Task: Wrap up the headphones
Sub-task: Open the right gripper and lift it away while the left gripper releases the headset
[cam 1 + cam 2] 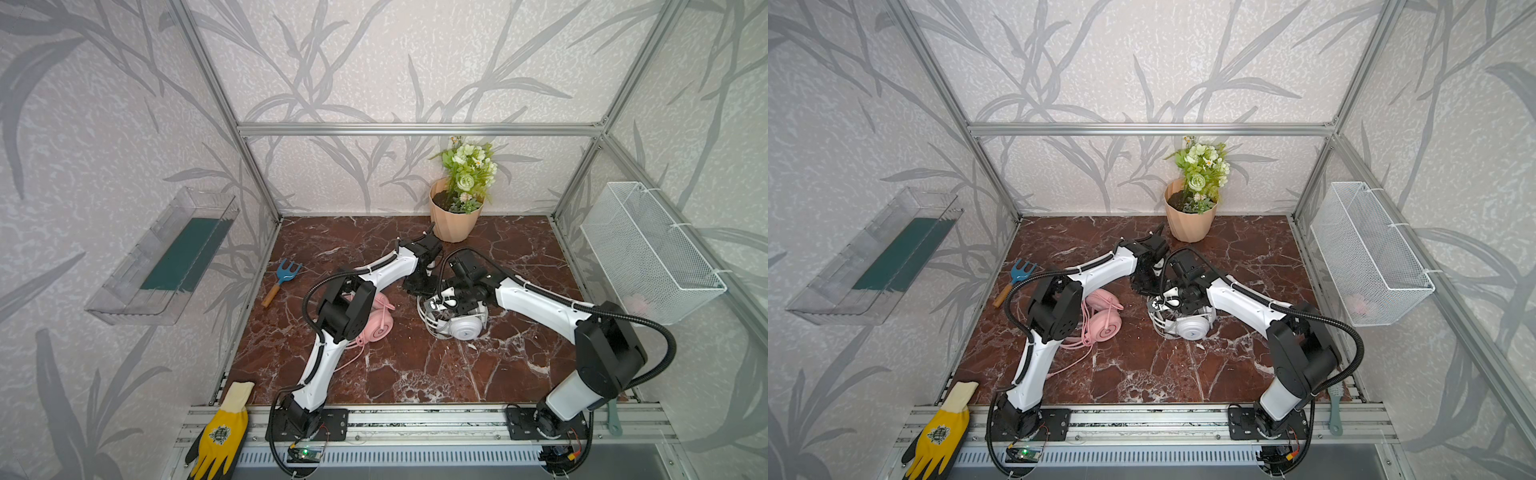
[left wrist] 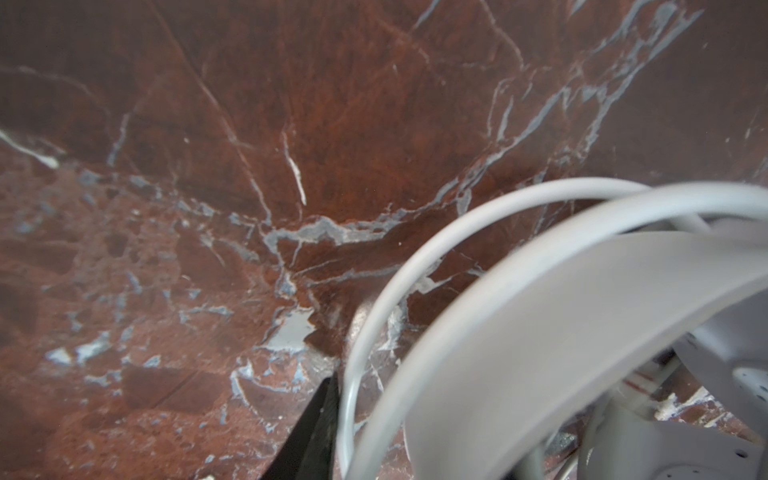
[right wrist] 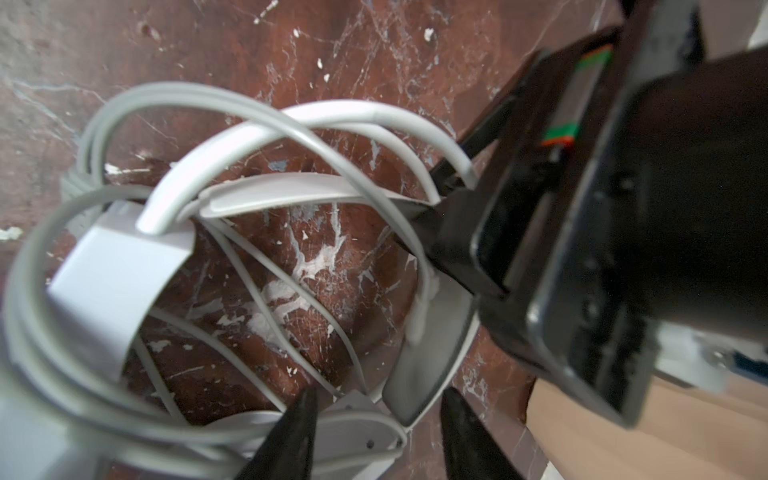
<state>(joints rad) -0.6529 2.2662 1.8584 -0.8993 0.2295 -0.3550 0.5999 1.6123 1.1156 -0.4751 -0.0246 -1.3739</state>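
White headphones [image 1: 465,328] beneath right gripper [image 3: 380,395] (jaws apart); left gripper [image 3: 432,214] seemingly grips headband [image 3: 311,193].

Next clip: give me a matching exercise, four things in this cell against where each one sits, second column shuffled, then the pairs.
Things:
1. yellow glove
2. blue rake
3. flower pot
4. white headphones

Places:
A. at the back of the marble top
B. front left corner, off the marble top
C. around the middle of the marble top
D. near the marble top's left edge

Pairs: 1-B, 2-D, 3-A, 4-C.
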